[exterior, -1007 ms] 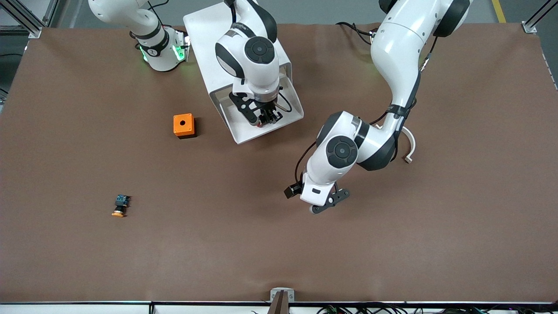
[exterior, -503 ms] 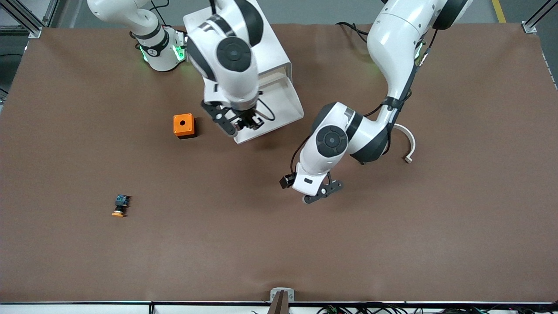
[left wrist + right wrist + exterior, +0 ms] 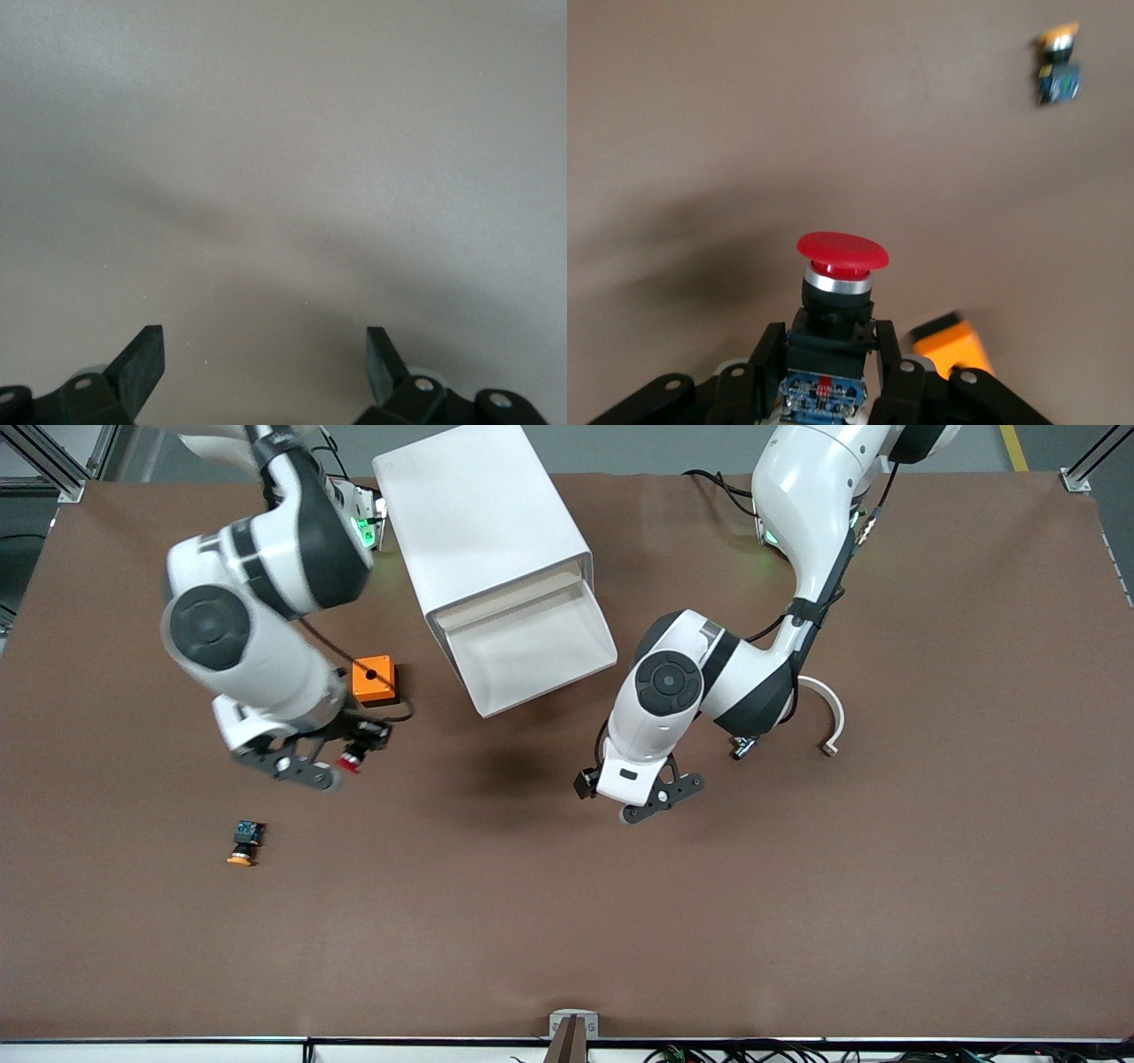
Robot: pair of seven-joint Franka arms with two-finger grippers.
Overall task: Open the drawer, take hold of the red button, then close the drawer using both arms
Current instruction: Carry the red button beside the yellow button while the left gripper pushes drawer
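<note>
The top drawer [image 3: 532,651] of the white cabinet [image 3: 483,522] stands pulled open and looks empty. My right gripper [image 3: 350,751] is shut on the red-capped button [image 3: 352,762] and holds it over the table beside the orange box [image 3: 373,679]. In the right wrist view the fingers [image 3: 766,354] clamp the button's black body, its red cap [image 3: 842,252] pointing away from my right gripper [image 3: 830,354]. My left gripper [image 3: 651,804] is open and empty, well above bare table near the drawer's front corner. Its own wrist view shows only brown table between the spread fingers of my left gripper [image 3: 263,359].
A like button with an orange cap [image 3: 244,844] lies on the table nearer the front camera than my right gripper; it also shows in the right wrist view [image 3: 1057,71]. The orange box edge [image 3: 952,345] shows there too. A white curved piece [image 3: 828,722] lies toward the left arm's end.
My right arm has lifted the red button out of the drawer and swung it toward its own end of the table, past the orange box. My left gripper has shifted slightly toward the drawer.
</note>
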